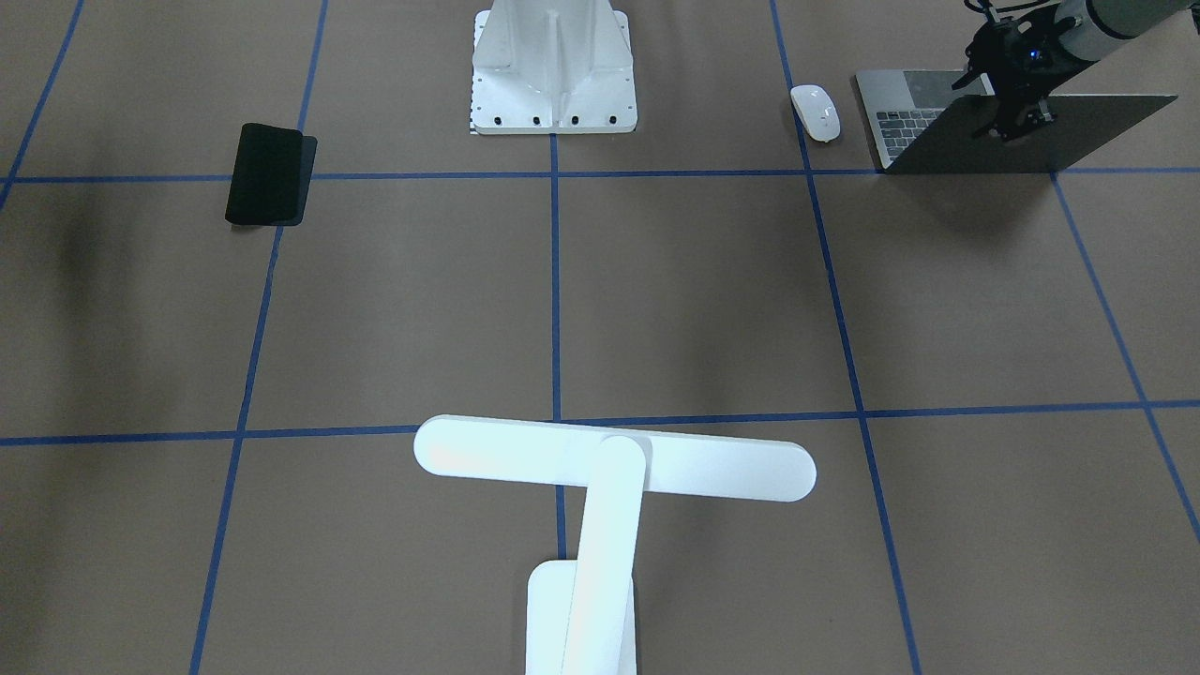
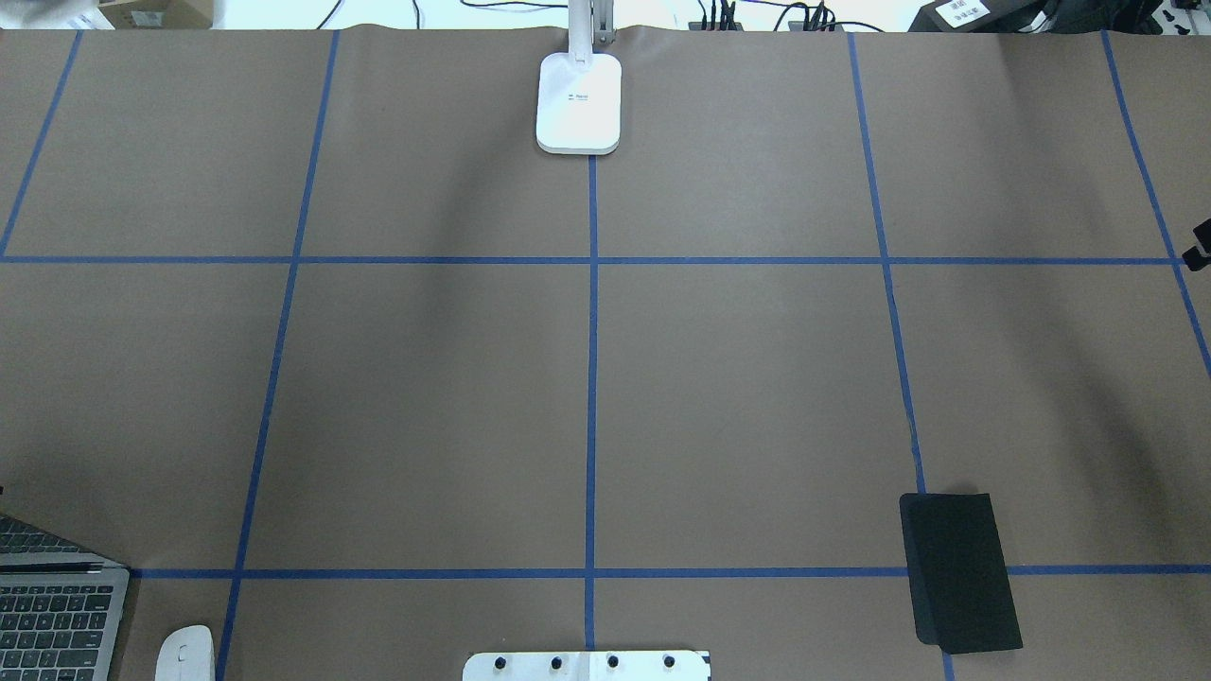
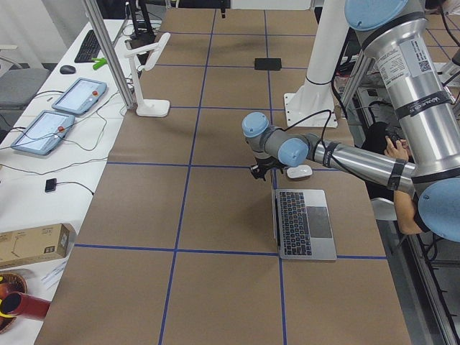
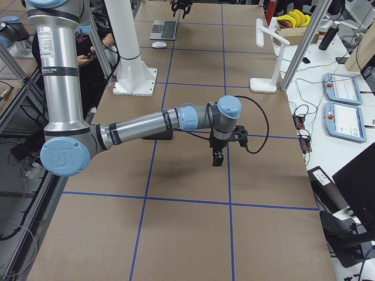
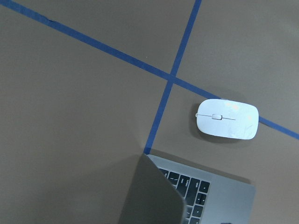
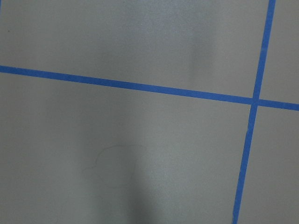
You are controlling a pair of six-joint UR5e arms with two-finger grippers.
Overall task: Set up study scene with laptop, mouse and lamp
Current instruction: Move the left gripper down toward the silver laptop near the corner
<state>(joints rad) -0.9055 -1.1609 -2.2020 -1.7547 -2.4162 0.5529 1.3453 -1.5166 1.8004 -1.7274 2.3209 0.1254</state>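
Nearest the robot, at its left corner of the table (image 1: 712, 300), the laptop (image 1: 914, 117) stood open, keys facing the robot and lid raised. The left claw (image 1: 1020, 127) was at the lid's top edge, probably because that edge gives the best leverage for swinging the screen to a working angle. I could not tell whether its fingers were pinching the lid or merely resting against it; its own camera showed only a corner of the lid, some keys and the mouse.

The mouse (image 1: 815, 112) lay just beside the laptop, apart from it, on the robot's right of the keyboard. That would suit a right-handed user seated on the robot's side.

A white pedestal (image 1: 553, 75) stood at the near middle, and a black mat (image 1: 267, 175) lay flat over to the right.

Further out, the right claw (image 4: 219, 153) hung pointing down over bare brown paper and blue tape, seemingly parked clear of the work. It was spread open.

Farthest away, the lamp (image 1: 614, 464) stood upright at the middle of the far edge, well apart from the laptop, its bar head reaching in over the table. It looked not yet brought over.
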